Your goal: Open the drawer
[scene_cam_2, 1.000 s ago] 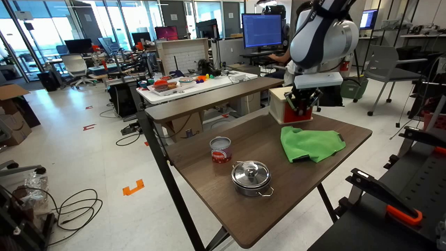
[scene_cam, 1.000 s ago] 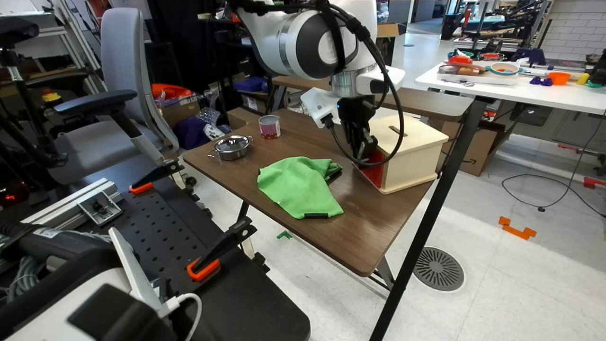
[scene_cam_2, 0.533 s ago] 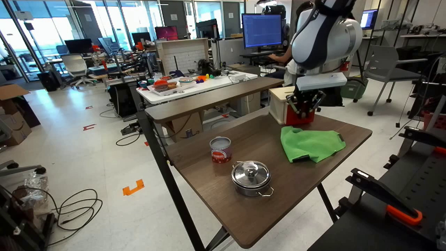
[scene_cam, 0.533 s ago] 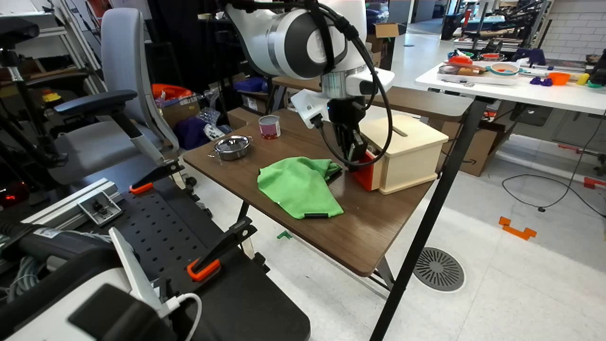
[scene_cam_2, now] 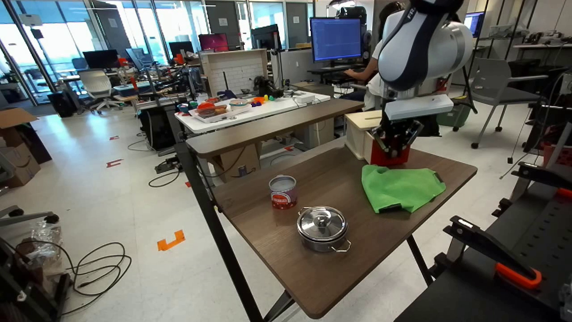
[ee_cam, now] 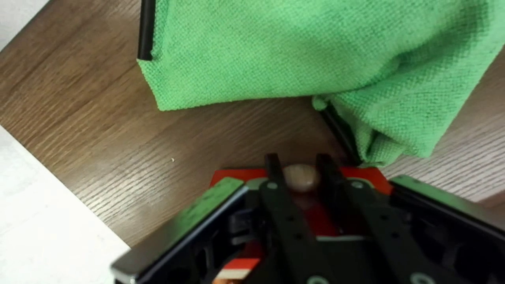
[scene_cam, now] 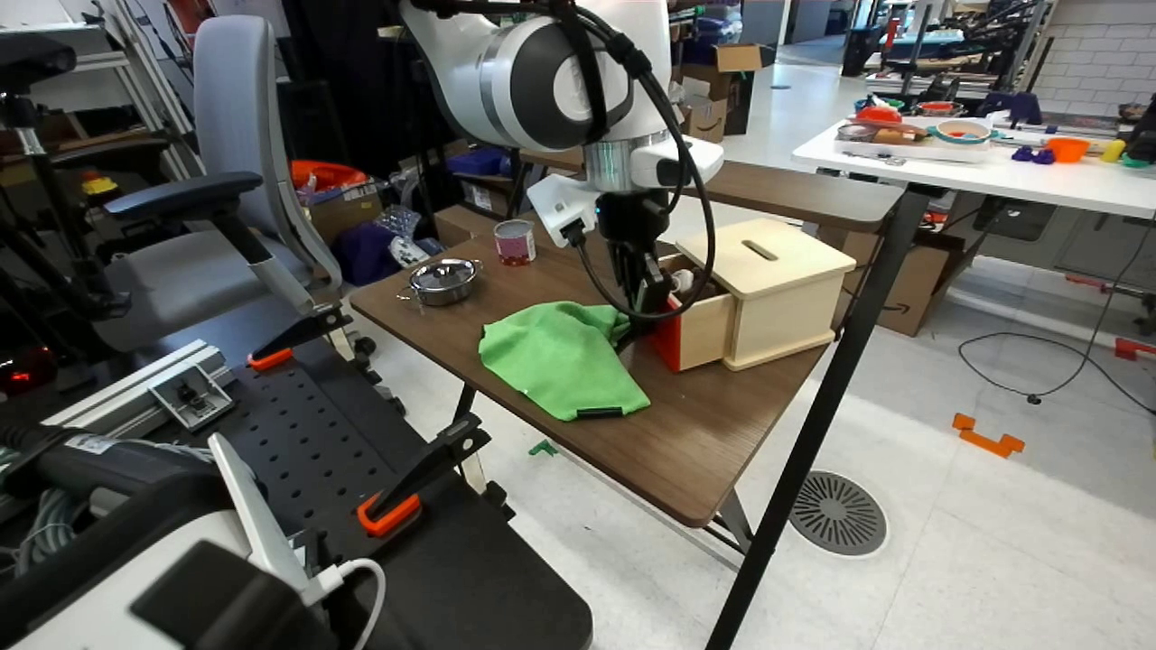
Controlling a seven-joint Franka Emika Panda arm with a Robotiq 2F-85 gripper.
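Observation:
The drawer sticks well out of the light tan box, its inside partly showing. Its red front also shows in an exterior view and in the wrist view. My gripper is shut on the drawer's round wooden knob, one finger on each side. In both exterior views the gripper is at the red front, and the knob is hidden there. The box also shows beside the arm.
A green cloth lies right in front of the drawer; its black-edged corner meets the red front in the wrist view. A can and a lidded metal pot stand farther along the brown table. Small items lie in the drawer.
The drawer has slid out of the box, from closed through partly open to well out. My gripper has moved away from the box with it. The green cloth has shifted slightly the same way.

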